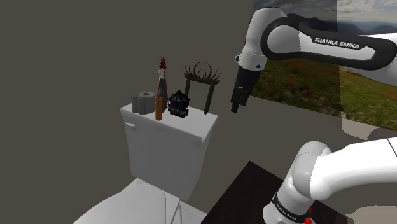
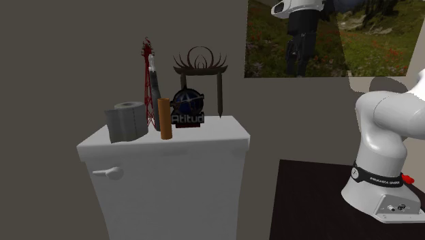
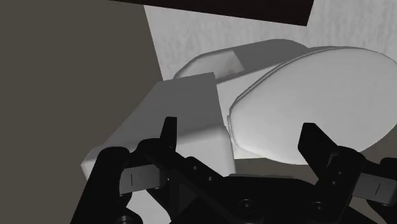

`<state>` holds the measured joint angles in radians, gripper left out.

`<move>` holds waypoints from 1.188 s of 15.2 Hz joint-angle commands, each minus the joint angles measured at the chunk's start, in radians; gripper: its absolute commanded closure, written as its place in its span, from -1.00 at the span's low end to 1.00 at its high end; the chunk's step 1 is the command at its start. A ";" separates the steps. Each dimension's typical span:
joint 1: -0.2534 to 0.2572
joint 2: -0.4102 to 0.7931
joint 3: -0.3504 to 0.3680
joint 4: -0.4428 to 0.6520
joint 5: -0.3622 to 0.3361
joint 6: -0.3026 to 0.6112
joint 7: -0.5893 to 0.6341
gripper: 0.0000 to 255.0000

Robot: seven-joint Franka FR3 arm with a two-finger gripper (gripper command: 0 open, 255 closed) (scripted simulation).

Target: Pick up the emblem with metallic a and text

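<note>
A robot arm's black hand [image 1: 235, 105] hangs in open air off the far end of a white toilet tank [image 1: 168, 149], clear of everything on the lid. Its two fingers stand wide apart, holding and touching nothing; from the wrist, the hand [image 3: 240, 130] looks down past the tank's smooth end wall to the rounded toilet lid [image 3: 312, 108].

The emblem [image 1: 179, 104], a dark round badge with a metallic letter and pale lettering across its base, stands upright mid-lid, near the front edge. A slim brown cylinder [image 1: 158, 108] stands just beside it, and a grey toilet roll [image 1: 145, 102] sits further along towards the shoulder view's left. Behind these rises a thin red lattice tower [image 1: 162, 70]. A dark frame [image 1: 202, 79] on two legs, topped with curling prongs, stands behind the emblem on the hand's side, near the lid's end. Bare lid remains in front of the frame.

A landscape picture [image 1: 299, 83] covers the wall behind the arm.
</note>
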<state>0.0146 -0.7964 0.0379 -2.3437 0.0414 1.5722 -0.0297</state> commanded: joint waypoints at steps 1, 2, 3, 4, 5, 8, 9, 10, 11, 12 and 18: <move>0.000 0.000 0.000 0.000 0.000 0.000 0.000 -1.00; 0.000 0.040 -0.004 0.020 -0.004 0.019 -0.011 -1.00; 0.001 0.080 -0.007 0.042 -0.008 0.038 -0.022 -1.00; 0.002 0.120 -0.010 0.065 -0.011 0.055 -0.032 -1.00; 0.002 0.159 -0.013 0.090 -0.015 0.070 -0.043 -1.00; 0.005 0.279 -0.021 0.171 -0.023 0.109 -0.073 -1.00; 0.005 0.319 -0.023 0.200 -0.025 0.120 -0.083 -1.00; 0.006 0.358 -0.025 0.231 -0.027 0.129 -0.092 -1.00; 0.007 0.398 -0.027 0.263 -0.028 0.137 -0.102 -1.00; 0.008 0.438 -0.029 0.296 -0.030 0.143 -0.111 -1.00; 0.013 0.678 -0.033 0.527 -0.036 0.154 -0.164 -1.00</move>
<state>0.0256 -0.1611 0.0035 -1.8571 0.0062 1.7243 -0.1867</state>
